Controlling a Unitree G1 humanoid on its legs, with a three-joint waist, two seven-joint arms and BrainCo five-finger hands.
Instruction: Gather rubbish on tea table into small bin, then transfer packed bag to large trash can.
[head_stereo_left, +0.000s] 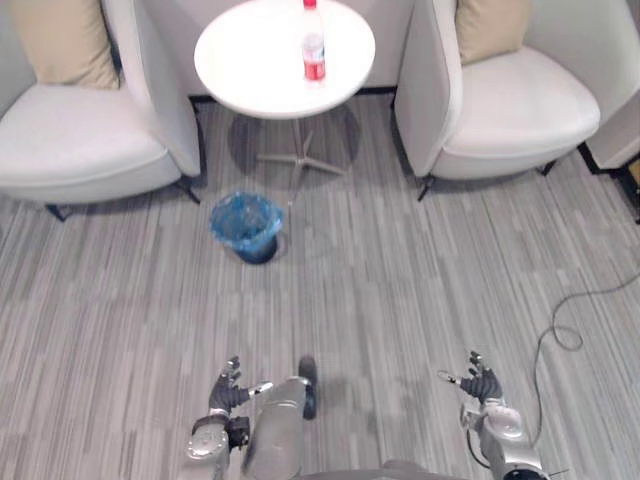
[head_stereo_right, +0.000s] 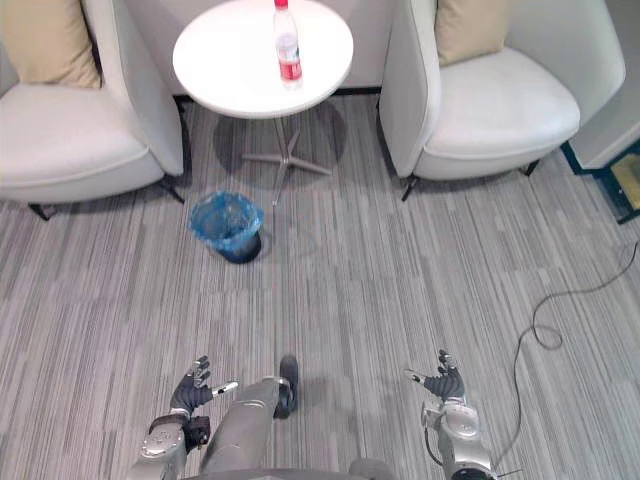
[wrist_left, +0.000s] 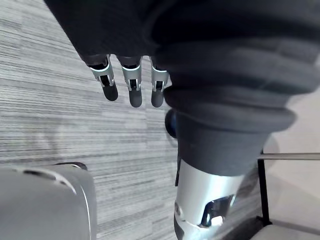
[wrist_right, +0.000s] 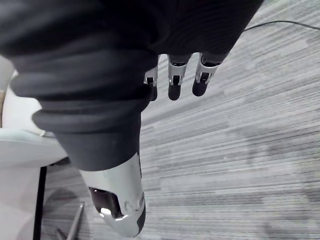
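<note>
A plastic bottle (head_stereo_left: 313, 45) with a red label stood upright toward the near side of the round white table (head_stereo_left: 250, 70), flanked by pale armchairs (head_stereo_left: 80, 145). The small bin (head_stereo_left: 246, 225), lined with a blue bag, sat on the carpet (head_stereo_left: 400, 290) near the table's foot. The robot's left hand (head_stereo_left: 226, 386) and right hand (head_stereo_left: 481, 383) hung low, well apart from both, fingers loosely extended and empty. The bottle looked light, smooth and easily toppled; a grip round its middle seemed safest.
</note>
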